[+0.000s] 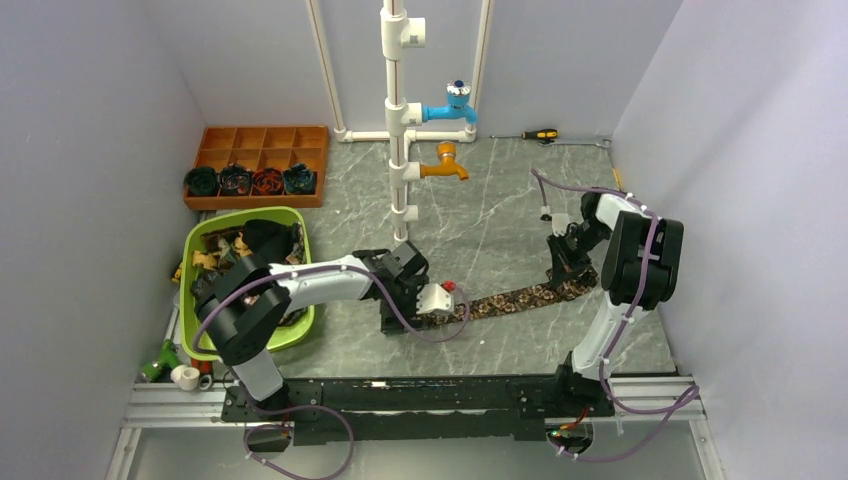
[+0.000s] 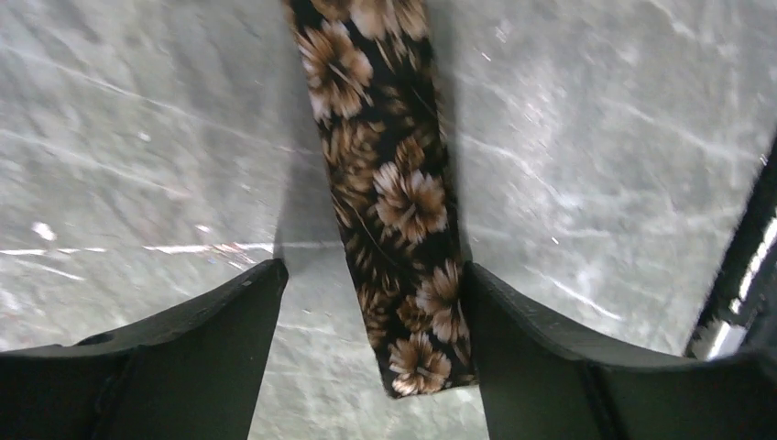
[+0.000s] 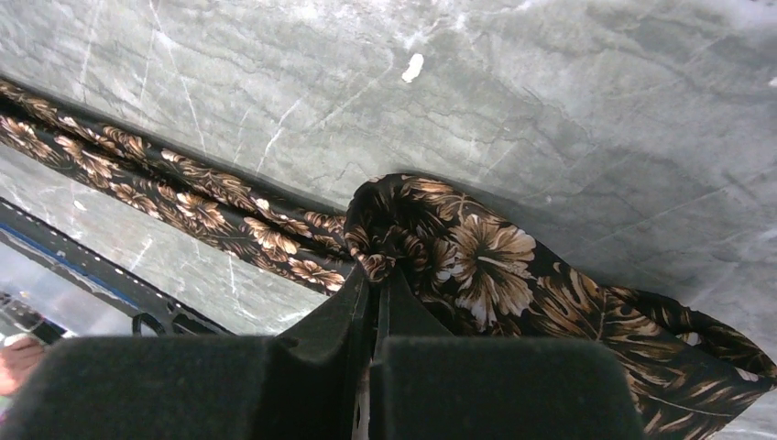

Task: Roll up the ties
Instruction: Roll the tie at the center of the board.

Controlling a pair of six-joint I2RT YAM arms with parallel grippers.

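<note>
A long narrow black fabric tie with a tan flower print point(image 1: 520, 298) is laid on the grey marbled table top point(image 1: 480, 220), stretched between the two grippers. The left gripper point(image 1: 455, 300) is held low over the narrow end. In the left wrist view its fingers point(image 2: 183, 367) are spread wide, and the tie's end lies flat between them, close against the finger on the right of that view and apart from the other. The right gripper point(image 1: 568, 272) is at the wide end. In the right wrist view its fingers point(image 3: 321, 339) are pressed together on a bunched fold of the cloth.

At the far left, four rolled ties point(image 1: 250, 181) are seated in the near row of a brown wooden compartment tray point(image 1: 262, 140). Just in front of it, limp ties point(image 1: 222, 255) are heaped in a lime-green plastic basket point(image 1: 245, 214). A white plastic pipe stand point(image 1: 398, 120) carrying a blue tap point(image 1: 452, 104) and an orange tap point(image 1: 447, 163) is seen at the back.
</note>
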